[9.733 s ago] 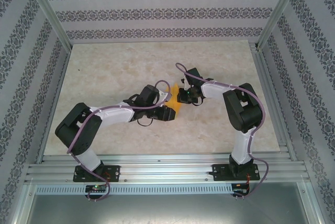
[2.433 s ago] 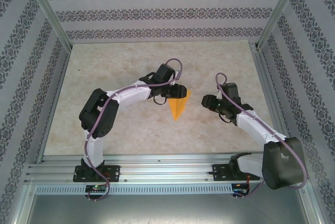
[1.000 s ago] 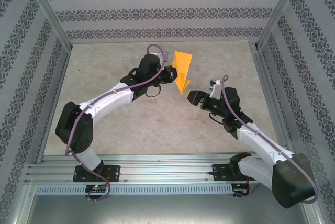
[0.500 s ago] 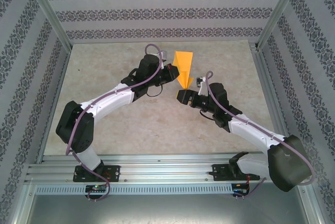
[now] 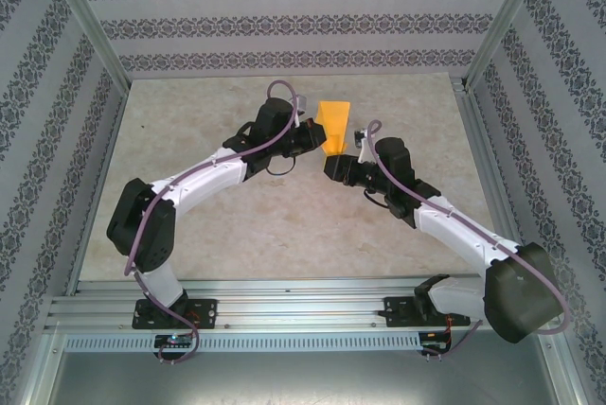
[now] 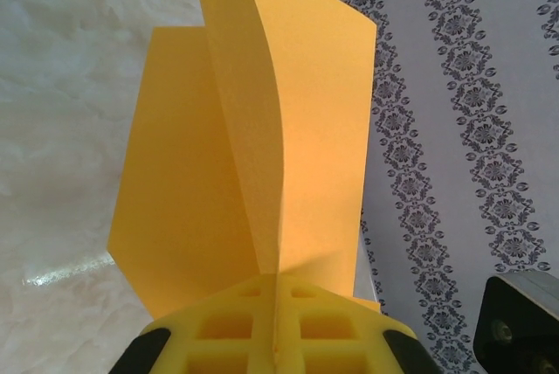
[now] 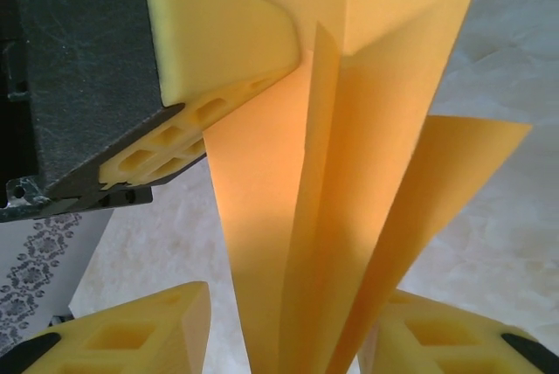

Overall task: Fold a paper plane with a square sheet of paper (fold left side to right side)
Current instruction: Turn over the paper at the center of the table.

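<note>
Mid-air, left gripper (image 6: 276,322) pinches the paper plane (image 6: 297,129) between right gripper's (image 7: 284,337) seemingly spread fingers (image 7: 131,332)

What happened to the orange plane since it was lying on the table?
The left claw took hold of the plane and lifted it off the table, up and toward the back. The right claw swung in from the right and now sits just under the plane, open, with a finger on each side of the paper. The left claw's grip has stayed shut during the lift.
</note>
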`<control>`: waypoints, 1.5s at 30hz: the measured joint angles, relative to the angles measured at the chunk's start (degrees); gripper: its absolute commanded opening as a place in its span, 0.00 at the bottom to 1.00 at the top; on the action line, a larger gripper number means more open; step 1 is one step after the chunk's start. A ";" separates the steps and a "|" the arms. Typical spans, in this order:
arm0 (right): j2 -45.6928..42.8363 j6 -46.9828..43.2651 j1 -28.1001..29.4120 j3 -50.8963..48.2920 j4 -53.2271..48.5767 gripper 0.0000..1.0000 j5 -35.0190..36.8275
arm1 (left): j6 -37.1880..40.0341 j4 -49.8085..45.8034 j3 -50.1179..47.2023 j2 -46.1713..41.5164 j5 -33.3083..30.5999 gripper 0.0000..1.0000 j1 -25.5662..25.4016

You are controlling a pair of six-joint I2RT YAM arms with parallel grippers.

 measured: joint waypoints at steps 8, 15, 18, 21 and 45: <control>1.97 -6.38 2.78 4.85 -8.13 0.49 5.05 | 0.20 -3.30 2.12 2.19 0.15 0.06 0.00; 3.80 -10.36 5.42 7.89 -13.55 0.48 10.64 | 0.22 -5.29 3.02 2.45 0.15 0.08 0.00; 4.39 -11.65 6.14 8.76 -15.58 0.43 12.83 | 0.22 -5.77 3.28 2.54 0.20 0.11 0.00; 4.87 -12.61 6.40 9.64 -16.96 0.37 14.56 | 0.20 -5.81 3.63 2.69 0.44 0.13 0.00; 5.31 -14.86 5.31 9.90 -20.24 0.08 16.44 | 2.60 -7.30 -2.43 -9.42 0.13 0.64 6.25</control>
